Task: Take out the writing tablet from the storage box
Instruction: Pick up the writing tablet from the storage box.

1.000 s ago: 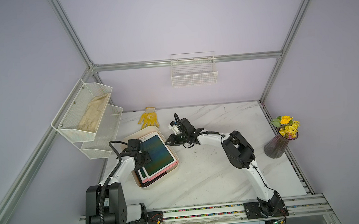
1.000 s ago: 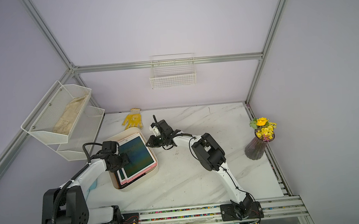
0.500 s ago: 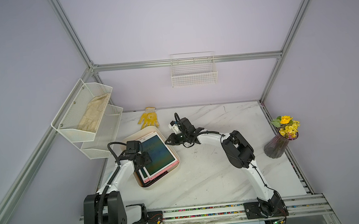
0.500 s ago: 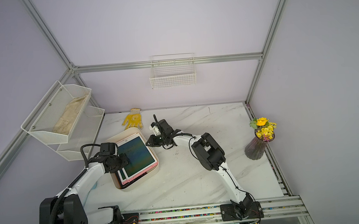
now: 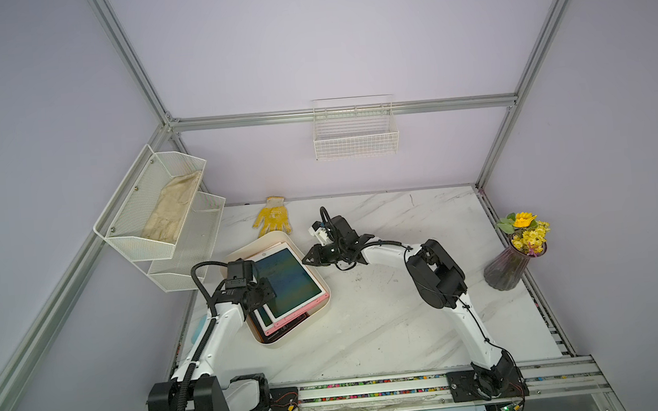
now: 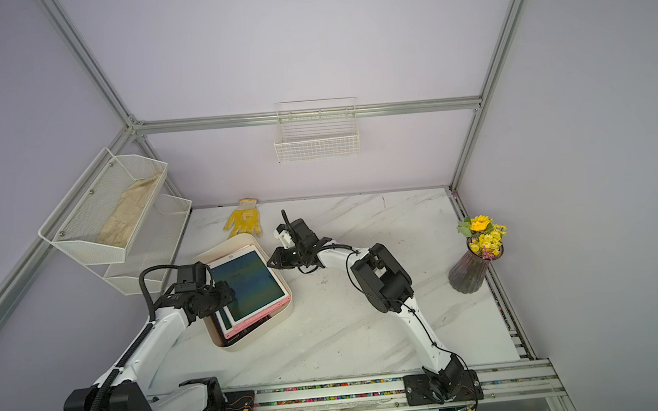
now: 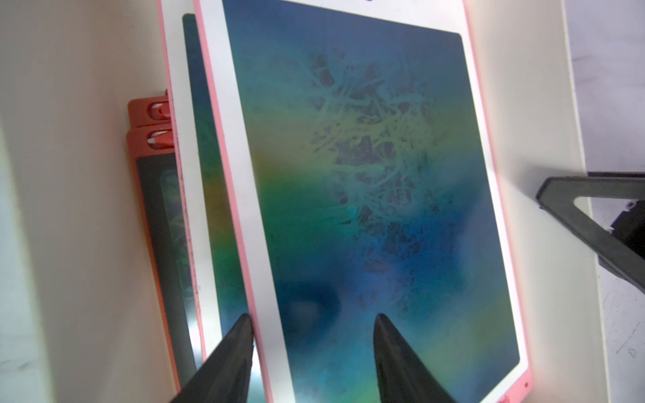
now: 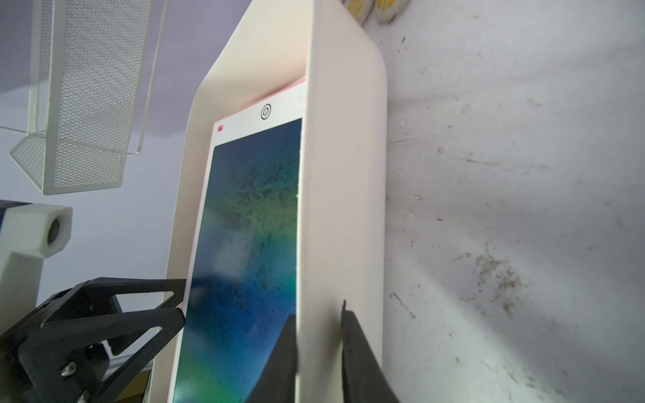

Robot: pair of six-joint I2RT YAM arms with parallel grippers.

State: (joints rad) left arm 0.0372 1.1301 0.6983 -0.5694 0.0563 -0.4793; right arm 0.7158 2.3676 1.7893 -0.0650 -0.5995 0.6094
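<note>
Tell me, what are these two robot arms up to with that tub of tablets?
The job is to take the top writing tablet out of the cream storage box. The right arm has its jaws clamped on the box's wall. The left arm has its jaws open around one edge of that tablet, which is not yet out and rests on other tablets.

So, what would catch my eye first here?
Probably the blue-green writing tablet lying uppermost in the cream storage box, on the table's left side. Two black claws meet there: the left claw hangs open over the tablet's edge, the right claw pinches the box's wall. A vase of yellow flowers stands far right.
</note>
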